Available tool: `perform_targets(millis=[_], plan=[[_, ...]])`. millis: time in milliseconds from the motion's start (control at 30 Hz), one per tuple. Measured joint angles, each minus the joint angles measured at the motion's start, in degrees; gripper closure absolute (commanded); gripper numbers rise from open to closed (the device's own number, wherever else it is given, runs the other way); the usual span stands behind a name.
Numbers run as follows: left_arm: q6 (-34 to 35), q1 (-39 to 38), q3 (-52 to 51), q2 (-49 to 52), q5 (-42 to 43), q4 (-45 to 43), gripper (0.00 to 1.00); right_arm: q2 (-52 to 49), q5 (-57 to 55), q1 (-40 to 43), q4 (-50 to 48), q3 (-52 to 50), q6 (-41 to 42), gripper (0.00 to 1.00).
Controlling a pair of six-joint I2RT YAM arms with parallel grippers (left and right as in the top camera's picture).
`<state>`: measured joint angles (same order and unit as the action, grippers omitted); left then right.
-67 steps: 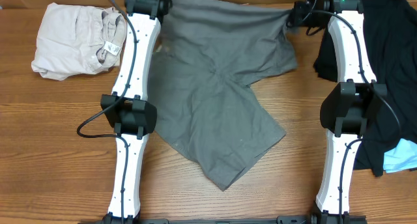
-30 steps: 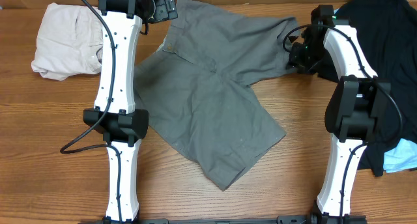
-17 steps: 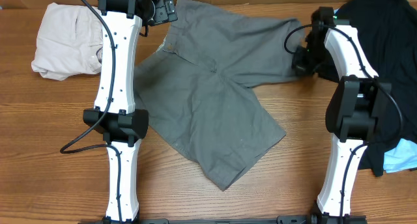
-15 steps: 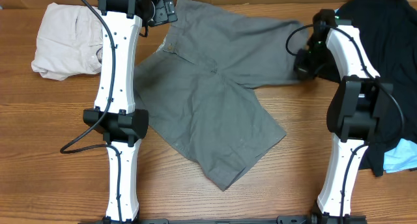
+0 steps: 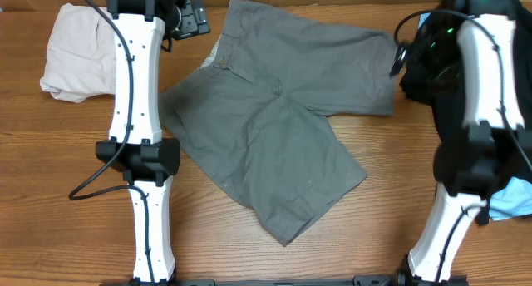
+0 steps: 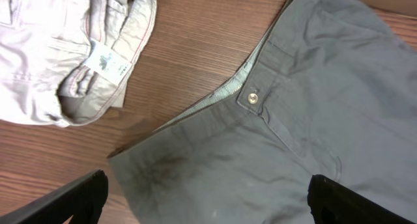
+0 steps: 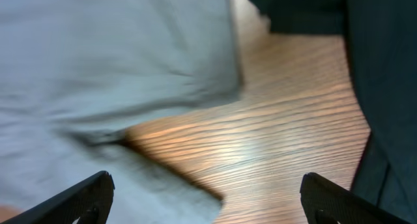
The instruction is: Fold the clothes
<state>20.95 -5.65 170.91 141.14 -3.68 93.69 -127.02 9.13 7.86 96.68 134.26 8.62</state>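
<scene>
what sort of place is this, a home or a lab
Likely a robotics lab bench, not a home: two white robot arms at a wooden table, with grey shorts, a cream garment and a black T-shirt laid out. The room itself is out of view.

Overhead straight down; wrist views close over shorts (image 5: pixel 274 128)

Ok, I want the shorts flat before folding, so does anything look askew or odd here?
Yes. The grey shorts lie askew, one leg pointing right and the other slanting toward the robot. Beside the button, striped lining shows where the cloth is turned open, and soft creases mark the fabric nearby.
</scene>
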Motion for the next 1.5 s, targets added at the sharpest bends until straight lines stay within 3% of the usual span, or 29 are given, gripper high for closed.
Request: perform_targets(millis=[133,233,333,400,500,733,933,1233,1500], plan=[[-1.4,0.5,-0.2,-5.2,1.4,1.2,0.0,11.1,2.5,-0.2,0.3,1.1,-0.7,0.09],[-1.7,0.5,-0.2,-11.9,2.4,1.2,0.0,19.5,3.3,-0.9,0.3,1.4,-0.8,0.25],[-1.8,0.4,0.5,-18.5,5.0,1.3,0.0,28.5,3.6,-4.0,0.3,-0.5,-1.2,0.25],[-1.6,0.4,1.1,-20.4,6.4,1.5,0.0,33.6,3.8,-6.4,-0.1,-5.4,-1.2,0.21],[-0.3,0.4,1.1,-19.8,8.1,0.3,0.0,42.4,4.2,-9.4,-1.3,-23.6,-1.2,0.19],[0.1,-0.5,0.7,-15.8,8.6,-0.7,0.0,43.0,4.0,-9.5,-23.0,-57.1,-1.1,0.25],[0.1,-2.1,0.5,-9.7,9.1,0.2,0.0,38.2,4.5,-9.5,-37.6,-75.3,-1.0,0.32],[0.1,-2.1,0.3,-4.0,9.1,1.2,0.0,37.8,7.0,-13.5,-49.8,-85.5,1.5,0.37],[0.1,-2.1,0.2,-3.7,9.0,1.5,0.0,37.8,0.6,-15.1,-54.0,-88.7,6.4,0.56]])
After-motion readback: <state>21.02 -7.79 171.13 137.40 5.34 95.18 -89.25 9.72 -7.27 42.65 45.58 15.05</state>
